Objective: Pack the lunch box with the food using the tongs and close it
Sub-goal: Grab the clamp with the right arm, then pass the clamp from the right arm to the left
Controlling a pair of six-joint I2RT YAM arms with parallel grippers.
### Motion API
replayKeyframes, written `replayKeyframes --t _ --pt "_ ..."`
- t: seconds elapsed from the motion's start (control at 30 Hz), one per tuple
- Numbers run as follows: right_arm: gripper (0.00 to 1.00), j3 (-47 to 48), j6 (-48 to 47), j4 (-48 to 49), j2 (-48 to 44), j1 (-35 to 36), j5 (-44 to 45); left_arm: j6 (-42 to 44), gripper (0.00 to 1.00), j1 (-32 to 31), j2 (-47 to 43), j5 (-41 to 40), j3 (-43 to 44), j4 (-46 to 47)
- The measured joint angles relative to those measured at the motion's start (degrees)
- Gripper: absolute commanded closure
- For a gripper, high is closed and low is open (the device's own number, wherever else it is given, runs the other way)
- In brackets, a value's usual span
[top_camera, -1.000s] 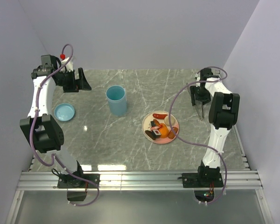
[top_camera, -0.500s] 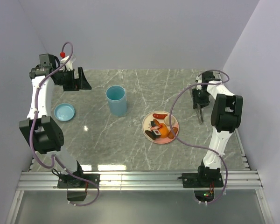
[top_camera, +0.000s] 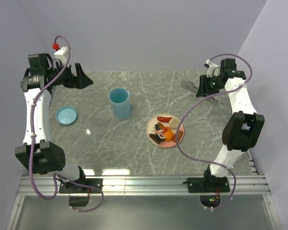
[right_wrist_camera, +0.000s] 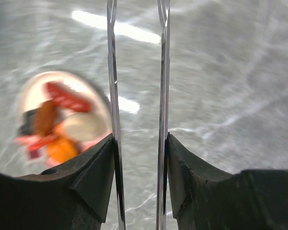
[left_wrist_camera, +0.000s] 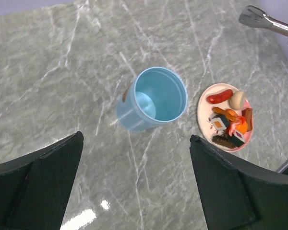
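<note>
Right hand (top_camera: 205, 87): closed partway on the tongs (top_camera: 188, 86), one thin arm pressed against each finger (plain in the wrist view), raised over the far right of the tabletop (top_camera: 134, 153).
Food (top_camera: 164, 132): heaped on a pink plate (top_camera: 150, 128), nearer the arm bases than the tong tips and well apart from them.
Left hand (top_camera: 80, 77): spread wide, holding nothing, high at the far left.
Lunch box (top_camera: 120, 102): upright, uncovered, between its lid (top_camera: 66, 115) and the plate.
Counts: one tongs, one lunch box, one lid, one plate (food pieces too crowded to count).
Around: a purple cable (top_camera: 179, 125) crosses the plate's right edge in the overhead view.
</note>
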Motion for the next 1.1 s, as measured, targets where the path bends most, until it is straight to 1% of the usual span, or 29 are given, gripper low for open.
replayKeyframes --t 0.13,0.23,0.37,0.47,0.6,0.67,0.77,0.9,1.0,1.1 --pt "0.49 3.3 -2.6 -4.8 -1.0 0.0 -8.0 0.3 0.01 -0.3 -0.6 2.3 -0.4 1.5" --pt "0.48 6.6 -5.1 -10.2 -0.8 0.0 -14.3 1.3 0.01 -1.5 -2.1 3.3 -1.7 3.1" --pt "0.47 11.0 -8.3 -16.6 -0.8 0.1 -22.6 4.7 0.01 -5.8 -4.3 3.1 -2.9 4.8" --pt "0.47 11.4 -10.5 -20.0 -0.9 0.5 -27.6 8.4 0.01 -10.1 -5.9 3.1 -4.0 6.2" --pt "0.47 10.3 -13.6 -22.7 -0.9 2.7 -32.2 13.9 0.01 -17.1 -8.0 2.6 -7.0 9.3" --pt "0.48 9.4 -14.7 -23.2 -1.0 4.8 -33.9 17.1 0.01 -21.9 -8.7 2.2 -8.6 11.2" --pt "0.50 7.9 -15.6 -23.8 -1.4 8.9 -35.7 22.8 0.01 -30.4 -9.0 1.1 -10.8 13.7" --pt "0.51 5.0 -14.6 -24.0 -3.9 14.0 -37.5 30.0 0.03 -41.7 -9.0 -3.7 -14.3 18.3" --pt "0.52 3.0 -12.8 -23.8 -6.4 16.4 -38.4 33.5 0.03 -47.5 -8.7 -6.8 -16.8 21.4" --pt "0.52 1.1 -10.9 -22.9 -8.2 18.2 -39.1 36.5 0.04 -50.9 -7.1 -9.7 -17.0 23.6"
